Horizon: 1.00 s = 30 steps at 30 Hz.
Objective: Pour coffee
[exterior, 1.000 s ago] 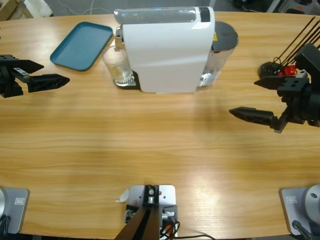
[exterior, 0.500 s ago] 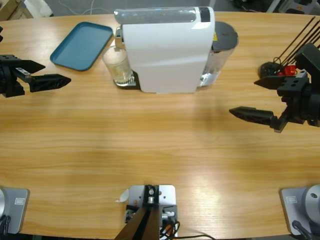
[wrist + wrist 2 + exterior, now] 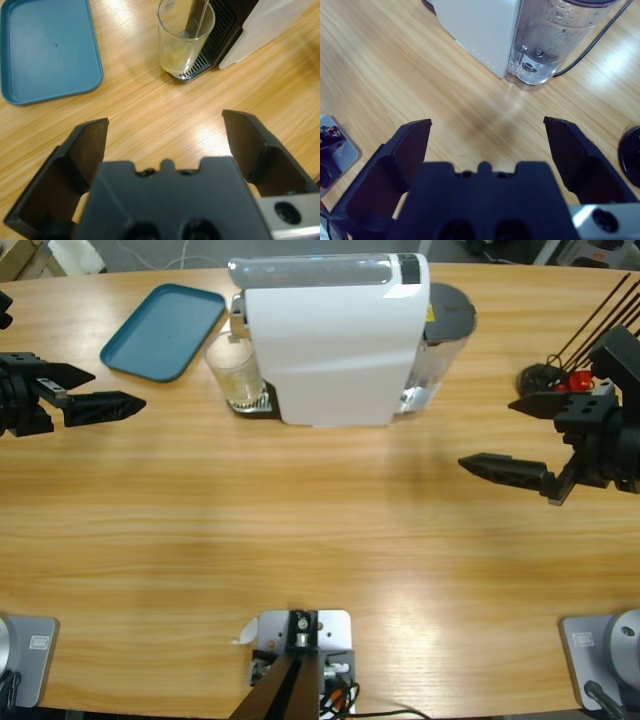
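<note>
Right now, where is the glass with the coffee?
In the high view the glass stands on the white coffee machine's drip tray, left of its body, beside the blue tray.

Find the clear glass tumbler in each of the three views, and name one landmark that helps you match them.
High view: tumbler upper left of centre, beside the white coffee machine.
Left wrist view: tumbler top centre.
Right wrist view: not in it.
Shared landmark: the coffee machine.

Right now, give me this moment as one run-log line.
left claw: open, empty, facing clear glass tumbler | tumbler: on white coffee machine's drip tray, shallow pale amber coffee inside | right claw: open, empty
</note>
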### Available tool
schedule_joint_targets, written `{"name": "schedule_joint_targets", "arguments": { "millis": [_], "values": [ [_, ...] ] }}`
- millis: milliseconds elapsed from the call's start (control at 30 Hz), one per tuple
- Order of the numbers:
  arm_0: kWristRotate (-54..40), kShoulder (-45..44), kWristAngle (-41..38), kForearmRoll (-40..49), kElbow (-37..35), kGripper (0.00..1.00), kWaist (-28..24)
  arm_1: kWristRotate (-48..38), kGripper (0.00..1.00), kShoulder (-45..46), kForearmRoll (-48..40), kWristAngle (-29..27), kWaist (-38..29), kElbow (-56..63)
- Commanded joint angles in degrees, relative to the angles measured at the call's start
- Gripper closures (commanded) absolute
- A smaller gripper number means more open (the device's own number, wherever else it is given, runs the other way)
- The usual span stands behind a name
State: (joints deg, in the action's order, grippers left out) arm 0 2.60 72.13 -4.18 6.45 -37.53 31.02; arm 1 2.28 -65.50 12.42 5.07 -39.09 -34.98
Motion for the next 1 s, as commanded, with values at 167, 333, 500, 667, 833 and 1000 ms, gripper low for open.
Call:
{"name": "schedule_joint_targets", "arguments": {
  "millis": [167, 333, 500, 667, 833, 1000],
  "values": [
    [-0.44, 2.12, -0.75, -0.65, 2.07, 0.004, 0.53, -0.68, 0.009, -0.42, -0.29, -0.2, -0.6, 2.11],
    [-0.49, 2.22, -0.75, -0.74, 2.02, 0.004, 0.53, -0.7, 0.009, -0.4, -0.29, -0.23, -0.56, 2.11],
    [-2.58, 1.86, -2.77, -1.44, 2.25, 0.004, 0.53, -0.7, 0.009, -0.24, -0.29, -0.23, -0.56, 2.13],
    [-5.08, 0.84, -3.95, -1.53, 2.37, 0.004, 1.23, -0.79, 0.009, -0.24, -0.19, -0.23, -0.55, 2.16],
    [-7.77, -0.06, -6.6, -2.01, 2.91, 0.004, 1.79, -0.88, 0.009, 0.18, -0.03, -0.29, -0.55, 2.2],
    [-8.93, -0.87, -6.92, -2.66, 3.65, 0.004, 2.11, -0.88, 0.009, 0.2, -0.03, -0.32, -0.55, 2.2]
  ]
}}
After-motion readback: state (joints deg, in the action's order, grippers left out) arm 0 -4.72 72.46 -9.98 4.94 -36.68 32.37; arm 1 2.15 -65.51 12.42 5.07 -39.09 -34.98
